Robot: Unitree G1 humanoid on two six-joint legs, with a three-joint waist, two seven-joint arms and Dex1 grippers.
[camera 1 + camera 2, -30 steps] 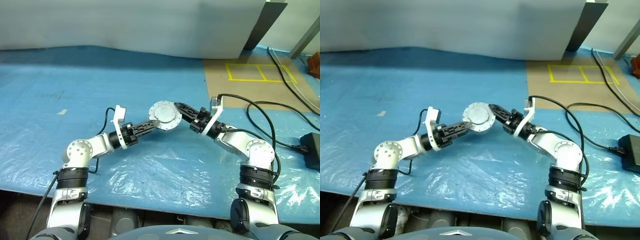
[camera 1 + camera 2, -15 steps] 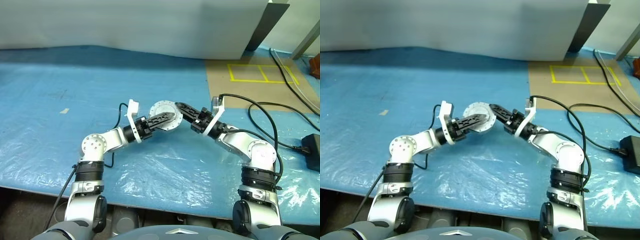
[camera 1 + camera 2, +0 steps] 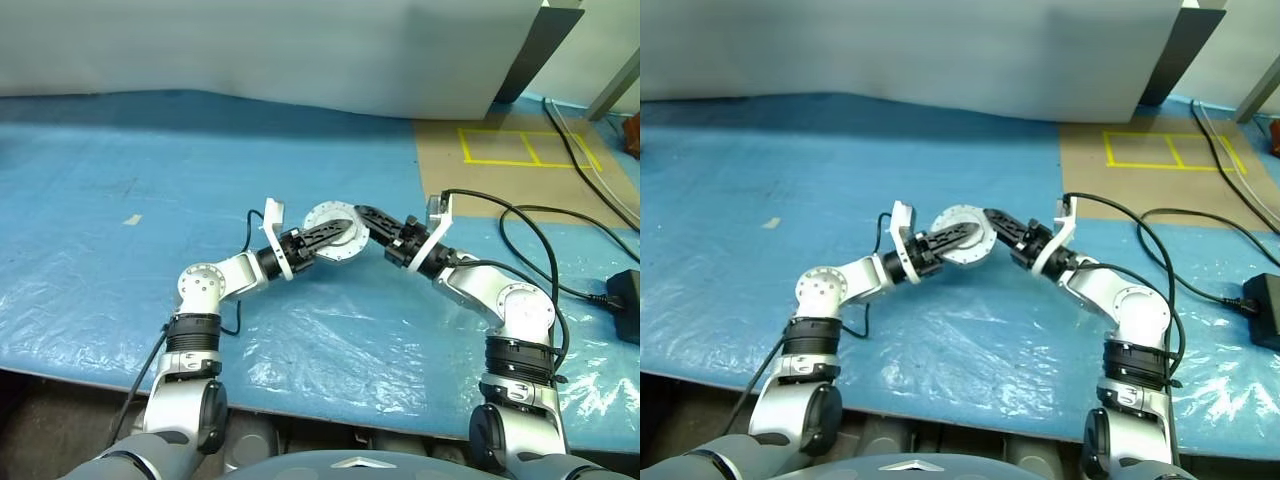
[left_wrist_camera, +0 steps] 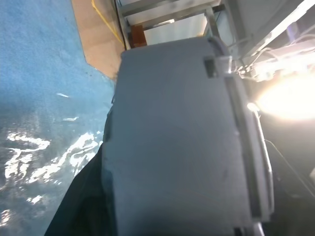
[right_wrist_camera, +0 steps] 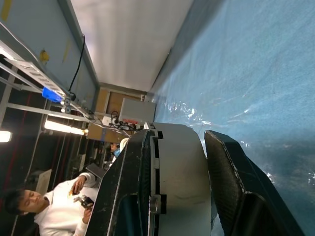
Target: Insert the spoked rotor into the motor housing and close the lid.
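A round silver metal part, the motor housing as far as I can tell, hangs above the blue sheet, flat face toward me. My right gripper is shut on its right rim; in the right wrist view the housing sits edge-on between the two black fingers. My left gripper reaches in from the left and lies across the housing's face. Close in front of the left wrist camera stands the grey body of the housing. The spoked rotor is out of view.
A blue plastic sheet covers the work surface. At the back right lies a brown board with a yellow taped rectangle. Black cables and a black power adapter lie at the right. A seated person shows far off.
My left arm has swung to the right, bringing its gripper from the housing's left edge onto its face. The right gripper has kept its hold and stayed in place.
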